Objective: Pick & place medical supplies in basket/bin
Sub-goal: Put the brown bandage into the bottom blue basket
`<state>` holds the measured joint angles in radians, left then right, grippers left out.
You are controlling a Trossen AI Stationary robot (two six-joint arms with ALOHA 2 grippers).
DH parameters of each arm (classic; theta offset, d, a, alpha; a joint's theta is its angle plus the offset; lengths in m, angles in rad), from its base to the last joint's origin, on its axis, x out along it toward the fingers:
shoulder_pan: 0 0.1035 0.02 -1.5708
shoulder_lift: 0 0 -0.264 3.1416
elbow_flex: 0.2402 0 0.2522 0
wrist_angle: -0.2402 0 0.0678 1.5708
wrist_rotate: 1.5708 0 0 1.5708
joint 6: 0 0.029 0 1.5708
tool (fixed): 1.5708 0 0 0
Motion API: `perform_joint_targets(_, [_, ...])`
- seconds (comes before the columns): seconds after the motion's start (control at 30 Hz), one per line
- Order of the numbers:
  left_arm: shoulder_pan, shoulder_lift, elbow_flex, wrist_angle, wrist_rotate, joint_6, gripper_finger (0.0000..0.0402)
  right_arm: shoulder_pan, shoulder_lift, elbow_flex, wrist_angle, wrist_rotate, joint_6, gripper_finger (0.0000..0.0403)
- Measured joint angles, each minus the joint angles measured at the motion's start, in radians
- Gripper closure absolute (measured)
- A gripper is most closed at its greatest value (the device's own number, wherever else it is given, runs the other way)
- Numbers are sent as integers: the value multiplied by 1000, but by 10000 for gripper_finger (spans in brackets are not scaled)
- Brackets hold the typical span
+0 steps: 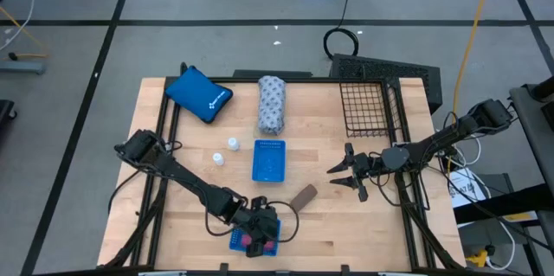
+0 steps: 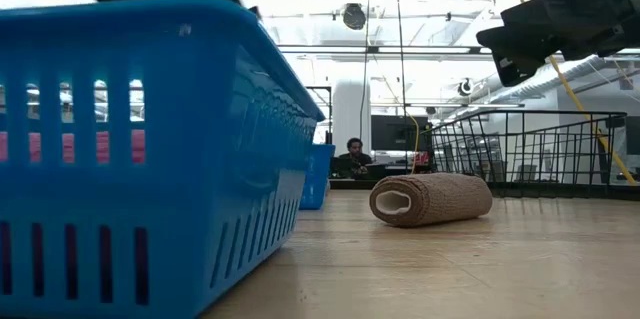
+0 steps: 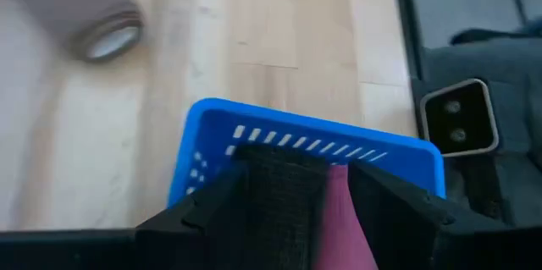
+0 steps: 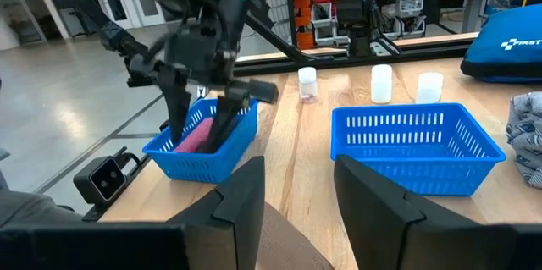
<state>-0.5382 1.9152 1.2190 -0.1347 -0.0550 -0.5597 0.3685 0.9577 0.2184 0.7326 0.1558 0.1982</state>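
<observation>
Wooden boards make up the table (image 1: 173, 198) seen from above, set on a grey floor crossed by dark tape lines. On it lie a blue pouch (image 1: 198, 95), a fat white roll (image 1: 272, 104), two small white bottles (image 1: 224, 152), a middle blue tray (image 1: 269, 160), a brown roll (image 1: 302, 196) and the black wire basket (image 1: 367, 107) at the far right corner. The left gripper (image 1: 260, 235) reaches down into a small blue tray (image 1: 239, 243) at the near edge, where something pink shows. The right gripper (image 1: 351, 175) hovers with fingers spread and nothing in them, just below the basket, its arm stretching in from the right.

From table height, the small tray's wall (image 2: 150, 149) fills the left side, the brown roll (image 2: 432, 199) lies on the wood farther off, and the basket (image 2: 530, 154) stands behind it. A person sits in the room beyond.

The left wrist camera shows its dark fingers (image 3: 398, 211) set either side of a black block (image 3: 284, 198) and a pink block (image 3: 340, 219) in the tray. Whether they have closed on either I cannot tell.

The right wrist camera looks past its own parted fingers (image 4: 241, 198) at the left gripper (image 4: 199, 105) standing nearly upright in the tray, with three bottles (image 4: 380, 83) behind.

My judgement: the step in hand is the pick from the small tray. Next it calls for a firm close on one block, a straight lift clear of the tray wall, then a long carry across to the basket.
</observation>
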Motion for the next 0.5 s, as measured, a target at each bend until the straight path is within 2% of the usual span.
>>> perform_joint_targets(0.23, [26, -11, 0, 2, 7, 85, 188, 0, 0, 0, -1, 0, 0, 271])
perform_joint_targets(0.5, [58, -11, 0, -6, 11, 112, 188, 0, 0, 0, -2, 0, 3, 271])
